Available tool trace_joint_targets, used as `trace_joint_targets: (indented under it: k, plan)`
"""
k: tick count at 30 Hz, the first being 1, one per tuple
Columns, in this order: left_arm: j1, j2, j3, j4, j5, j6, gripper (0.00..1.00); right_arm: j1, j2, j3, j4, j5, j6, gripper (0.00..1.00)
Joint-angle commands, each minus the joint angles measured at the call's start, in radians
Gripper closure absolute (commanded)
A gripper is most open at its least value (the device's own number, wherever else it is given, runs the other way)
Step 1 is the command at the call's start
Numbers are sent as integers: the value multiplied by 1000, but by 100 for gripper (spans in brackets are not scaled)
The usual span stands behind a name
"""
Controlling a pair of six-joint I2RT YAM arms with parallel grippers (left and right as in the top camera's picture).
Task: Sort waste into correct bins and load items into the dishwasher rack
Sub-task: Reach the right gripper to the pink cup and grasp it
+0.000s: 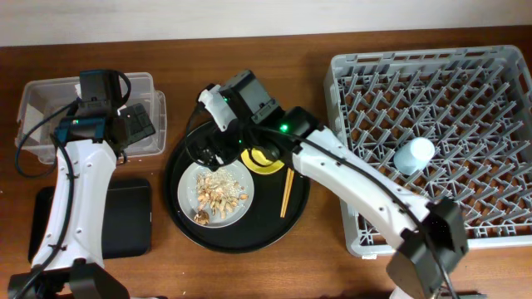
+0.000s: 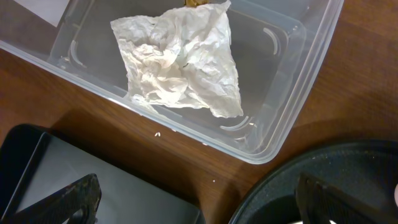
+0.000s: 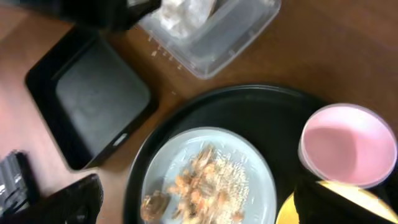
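Places the right gripper (image 3: 193, 208) high over the large round black tray (image 1: 274, 228), spread wide, gripping nothing and touching nothing. Finds the pink cup (image 3: 345, 146) at 2 o'clock from that gripper in the right wrist view, upright, mouth up, near but apart. Sets the grey plate (image 3: 205, 180) and its food scraps (image 3: 208, 186) straight under the open gap instead, so probably calls for a shift toward 2 o'clock before any closing on the cup. Shows, from overhead, the yellow bowl (image 1: 264, 164) beside the arm, the chopsticks (image 1: 287, 193) at 3 o'clock from the plate, long axis running 12 to 6, and the dishwasher rack (image 1: 490, 91) at 3 o'clock from the tray, 1 light-blue cup (image 1: 414, 155) inside. Favours the right arm: nearer to cup and rack alike. Leaves the left gripper (image 2: 199, 208) at 9 o'clock from the tray, also wide and empty, by the edge of the clear tub (image 2: 292, 93), white wrapper (image 2: 180, 62) inside at 12 o'clock.
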Motion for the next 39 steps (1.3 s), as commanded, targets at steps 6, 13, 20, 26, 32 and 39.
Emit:
trace_joint_targets:
  k: [6,13,20,26,32,39]
  plan:
    - [-2,-11,5,0,-7,-10,1,-40,145,11,94,343,132,62]
    - [-2,-11,5,0,-7,-10,1,-34,207,11,128,271,127,49]
    - [-2,-11,5,0,-7,-10,1,14,281,11,137,372,6,56]
    - [-2,-11,5,0,-7,-10,1,13,287,11,114,418,-34,59]
    - [-2,-11,5,0,-7,-10,1,13,290,11,101,418,-34,70]
    - [-2,-11,5,0,-7,-10,1,15,291,23,88,346,-27,82]
